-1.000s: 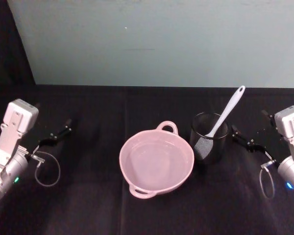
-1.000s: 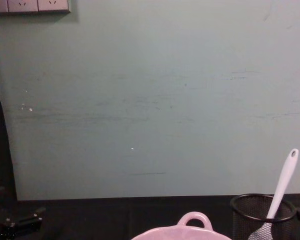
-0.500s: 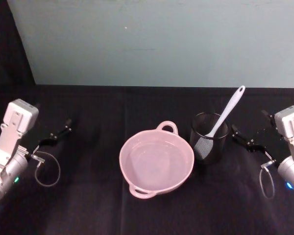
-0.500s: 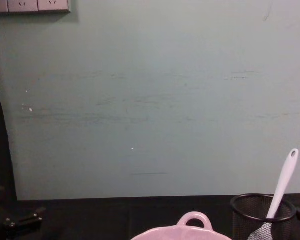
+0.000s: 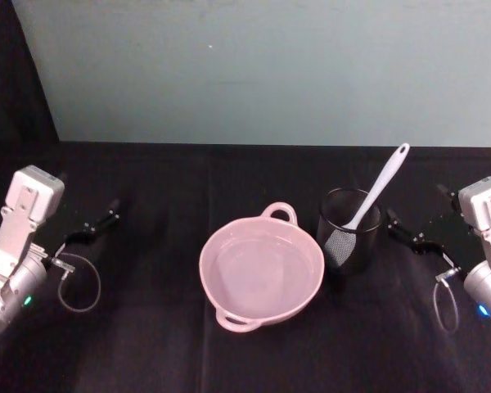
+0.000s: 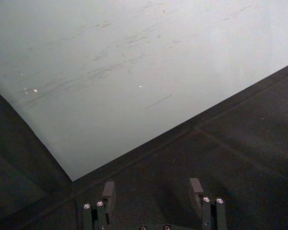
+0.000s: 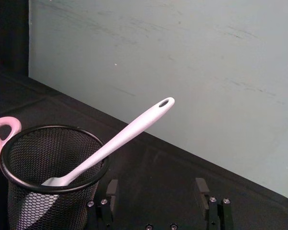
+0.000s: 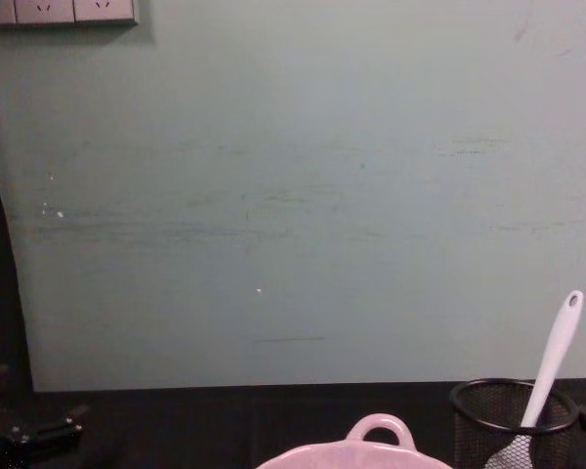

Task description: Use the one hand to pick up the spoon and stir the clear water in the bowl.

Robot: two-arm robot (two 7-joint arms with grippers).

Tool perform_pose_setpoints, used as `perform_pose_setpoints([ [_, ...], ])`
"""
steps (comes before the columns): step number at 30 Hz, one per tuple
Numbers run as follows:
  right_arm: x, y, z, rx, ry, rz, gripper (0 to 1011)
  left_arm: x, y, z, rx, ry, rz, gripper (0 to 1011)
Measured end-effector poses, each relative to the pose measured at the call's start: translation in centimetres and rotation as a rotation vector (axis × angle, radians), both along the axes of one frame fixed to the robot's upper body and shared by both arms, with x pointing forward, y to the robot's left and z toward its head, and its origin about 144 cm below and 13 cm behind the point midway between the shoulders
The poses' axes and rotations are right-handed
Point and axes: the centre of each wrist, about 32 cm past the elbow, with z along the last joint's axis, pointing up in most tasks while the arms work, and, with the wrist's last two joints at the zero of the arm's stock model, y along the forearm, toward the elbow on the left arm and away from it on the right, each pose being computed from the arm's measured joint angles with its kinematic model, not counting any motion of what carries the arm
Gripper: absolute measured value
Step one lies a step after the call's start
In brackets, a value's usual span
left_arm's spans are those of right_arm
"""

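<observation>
The spoon (image 5: 378,190) is white plastic with a long slim handle, a small eyelet at its tip and a broad flat blade. It stands blade-down in a black wire-mesh cup (image 5: 356,255) right of centre in the head view, its handle leaning toward the upper right, clear of both arms. Just left of the cup, at the centre of the frame, sits the bowl (image 5: 217,254). It is glossy pale pink and round, with a loop handle at the far rim and another at the near rim, and it holds clear water. Both rest on the black counter (image 5: 164,344) before a pale green wall (image 5: 270,74). The left pincer (image 6: 152,190) hangs at the frame's left edge, spread and empty. The right pincer (image 7: 156,189) is near the right edge, beside the cup, also spread and holding nothing.
</observation>
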Motion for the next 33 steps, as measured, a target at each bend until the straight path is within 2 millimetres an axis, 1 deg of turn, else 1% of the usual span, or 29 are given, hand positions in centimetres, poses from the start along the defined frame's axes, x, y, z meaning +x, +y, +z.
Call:
perform_pose_setpoints([
  [29, 0.00, 0.00, 0.00, 0.000, 0.000, 0.000, 1003, 0.00, 0.00, 0.00, 0.000, 0.000, 0.000, 1005],
  [33, -0.68, -0.40, 0.12, -0.003, 0.010, 0.005, 1003, 0.00, 0.00, 0.00, 0.000, 0.000, 0.000, 1005],
])
